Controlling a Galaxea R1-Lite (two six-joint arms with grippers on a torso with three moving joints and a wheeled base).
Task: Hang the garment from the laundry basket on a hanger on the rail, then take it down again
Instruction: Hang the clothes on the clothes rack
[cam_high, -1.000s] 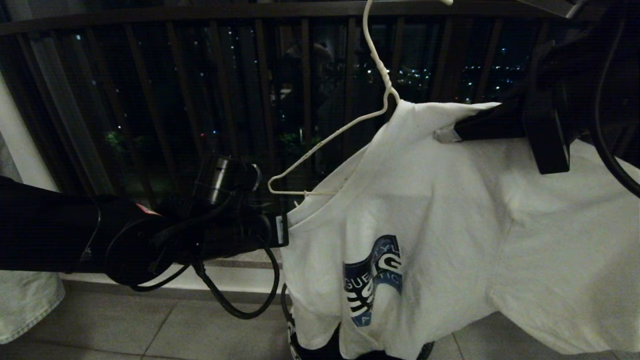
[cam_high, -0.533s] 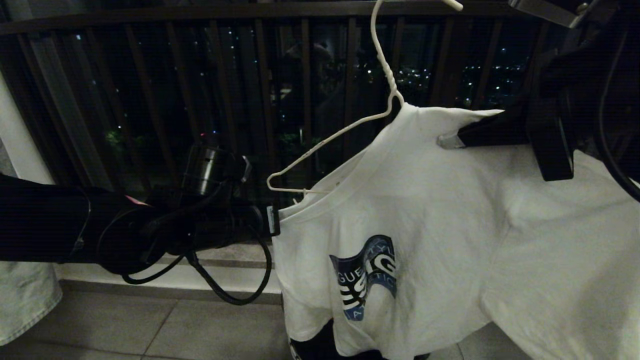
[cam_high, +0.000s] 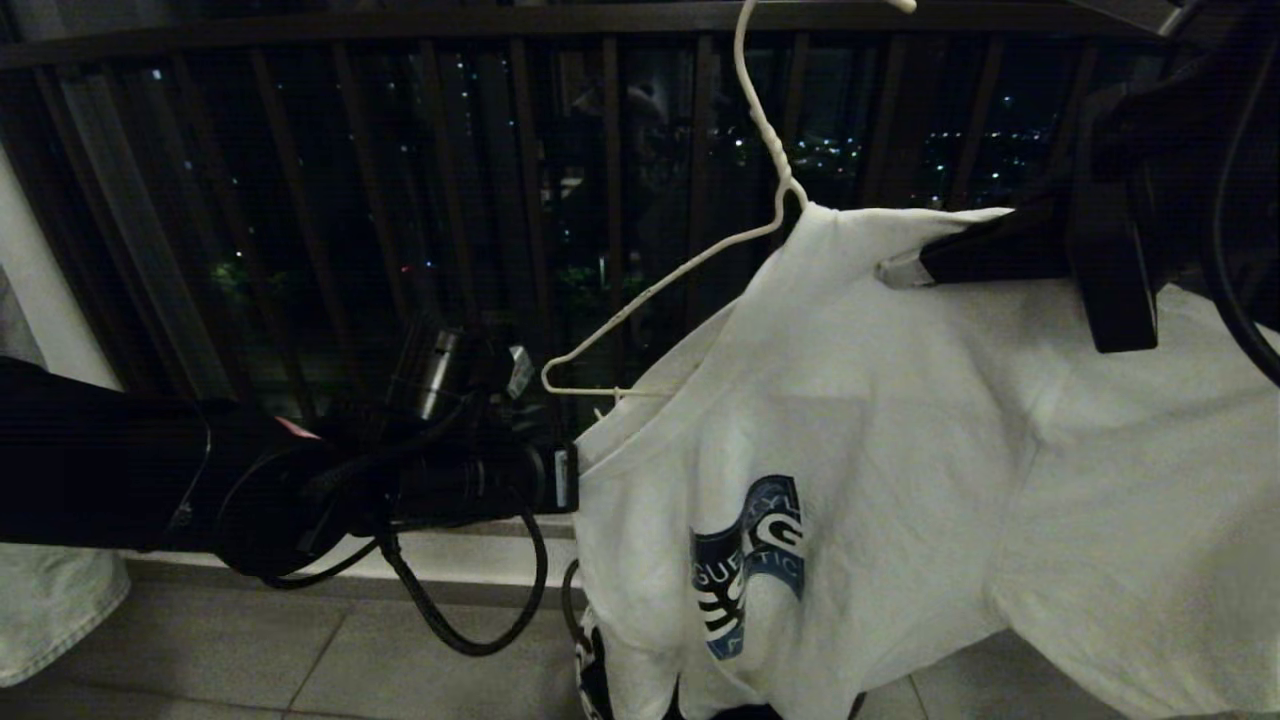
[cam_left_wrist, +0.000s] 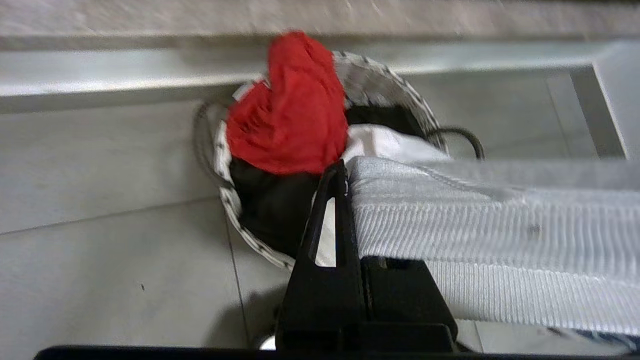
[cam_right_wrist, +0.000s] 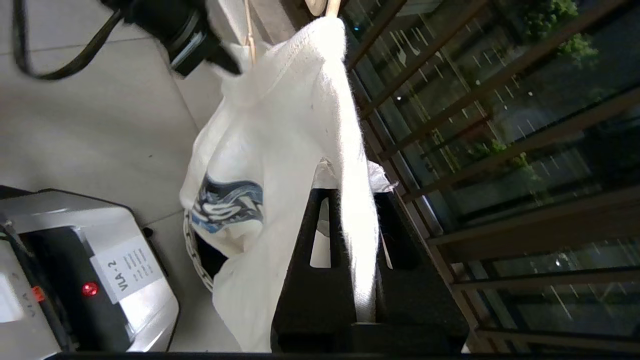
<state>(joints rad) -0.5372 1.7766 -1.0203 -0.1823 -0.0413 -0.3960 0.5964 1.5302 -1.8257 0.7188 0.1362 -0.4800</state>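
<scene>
Cream-white wire hanger is our landmark, its twisted neck rising out of the top of the head view, so we cannot see what it hooks on. Draped over one sloping arm of the hanger hangs the white short-sleeved T-shirt with a dark blue printed logo; the hanger's other arm and the looped end of its bottom bar stand bare, with the shirt's neckline sagging just under that end.

Below the bare end of the hanger we see our left gripper, its fingers clamped together on the ribbed neckline of the T-shirt; the left wrist view shows the ribbed band pinched between the black fingers. On the covered side of the hanger, near its neck, our right gripper is closed on the shirt's shoulder, with white fabric passing between its fingers in the right wrist view.

Directly beneath the hanger and shirt sits the small round laundry basket with a pale perforated rim on the tiled floor, holding a red cloth and what looks like a black garment, though the blur there leaves us unsure. Behind the hanger runs the dark barred window railing.
</scene>
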